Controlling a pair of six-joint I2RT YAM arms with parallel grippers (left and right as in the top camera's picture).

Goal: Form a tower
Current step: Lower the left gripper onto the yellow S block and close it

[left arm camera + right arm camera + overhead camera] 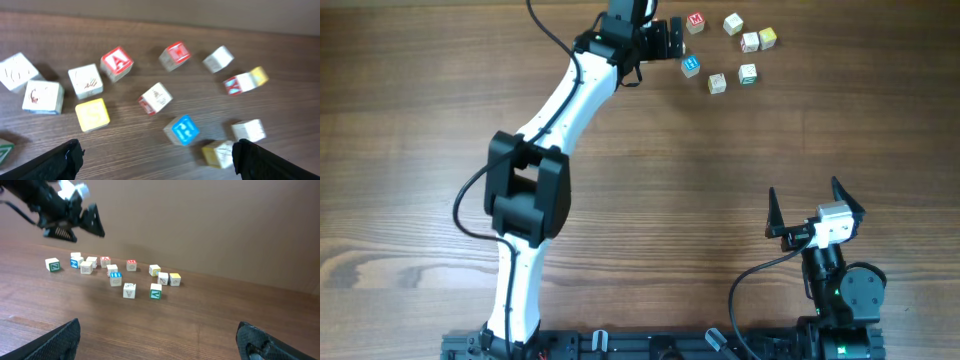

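Several small pale wooden letter cubes lie loose and single at the table's far side; no tower shows in any view. Among them are a blue-topped cube [182, 130] [691, 66], a yellow cube [92, 114], a red A cube [116, 62] and a green-marked cube [155, 293] [747, 73]. My left gripper [157, 159] [670, 38] hovers open just above the cluster's left edge, with nothing between its fingers. Far from the cubes, my right gripper [157, 340] [815, 205] stands open and empty near the front right of the table.
The wooden table [720, 180] shows in every view. The left arm [560, 110] stretches diagonally from its base at the front edge to the far side. A brown wall [210, 225] rises behind the cubes.
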